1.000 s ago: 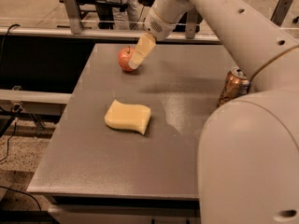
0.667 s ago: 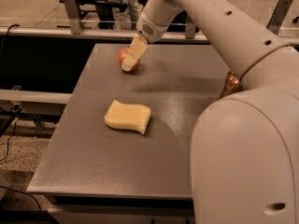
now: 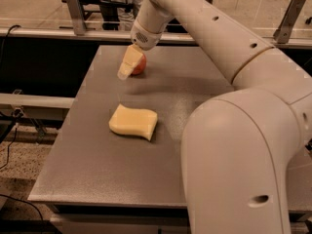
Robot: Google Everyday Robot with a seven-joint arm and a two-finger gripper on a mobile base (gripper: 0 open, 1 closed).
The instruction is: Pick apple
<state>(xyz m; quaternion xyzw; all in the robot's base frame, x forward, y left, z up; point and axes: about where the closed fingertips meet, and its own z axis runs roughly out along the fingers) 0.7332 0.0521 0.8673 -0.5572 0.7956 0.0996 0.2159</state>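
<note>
The apple (image 3: 141, 64), small and red, sits on the grey table (image 3: 87, 169) near its far left corner. My gripper (image 3: 126, 66) reaches down from the arm above and is right at the apple, covering its left side; only the apple's right part shows. I cannot tell if the gripper touches the apple. The arm fills the right of the view.
A yellow sponge (image 3: 133, 122) lies on the table in front of the apple, nearer to me. A metal rail and frame (image 3: 73, 9) run behind the table's far edge. The table's left edge drops to the floor (image 3: 19, 155). My arm hides the table's right side.
The gripper has moved left and down over the apple, so the apple now shows on its right side. The arm now hides the copper can.
</note>
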